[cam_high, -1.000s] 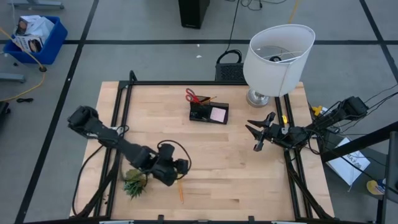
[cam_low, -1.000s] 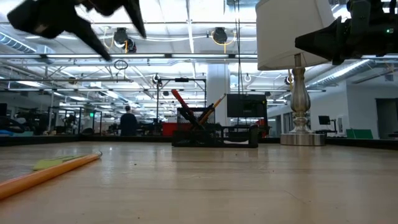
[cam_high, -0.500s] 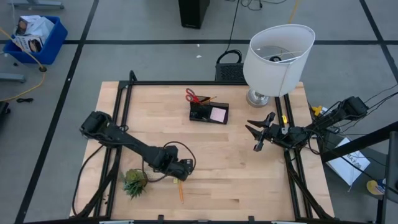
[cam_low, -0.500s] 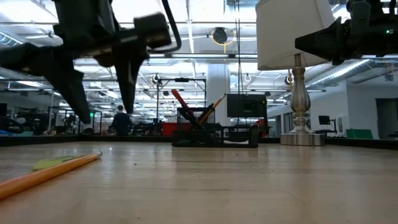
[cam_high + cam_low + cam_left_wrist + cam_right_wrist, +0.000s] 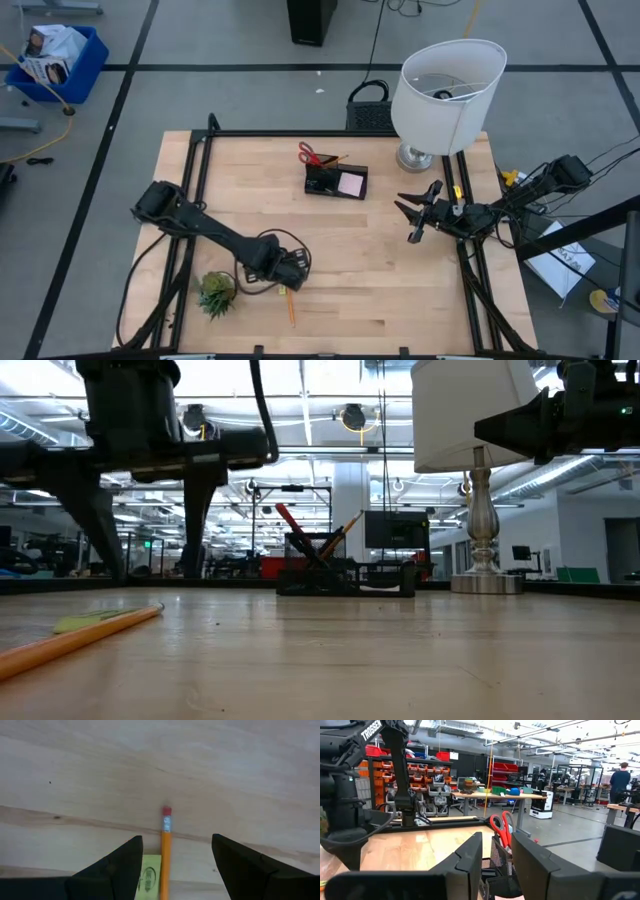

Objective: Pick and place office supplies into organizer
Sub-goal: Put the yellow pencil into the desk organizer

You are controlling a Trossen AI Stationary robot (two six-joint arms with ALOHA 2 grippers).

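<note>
On the pale wooden tabletop [image 5: 380, 280], the small black rectangular organizer [image 5: 336, 181] sits mid-rear. Well toward the front from it, the left tool [image 5: 172, 862], fingers wide, straddles the orange pencil [image 5: 165, 857]. The right tool [image 5: 413, 218], narrow and empty, waits beside the organizer.

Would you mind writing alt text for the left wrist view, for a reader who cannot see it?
A yellow pencil with a red eraser lies on the wooden table, centred between the two dark, spread fingers of the left hand poised just above it. A small yellow-green tag lies on the table right beside the pencil.
</note>
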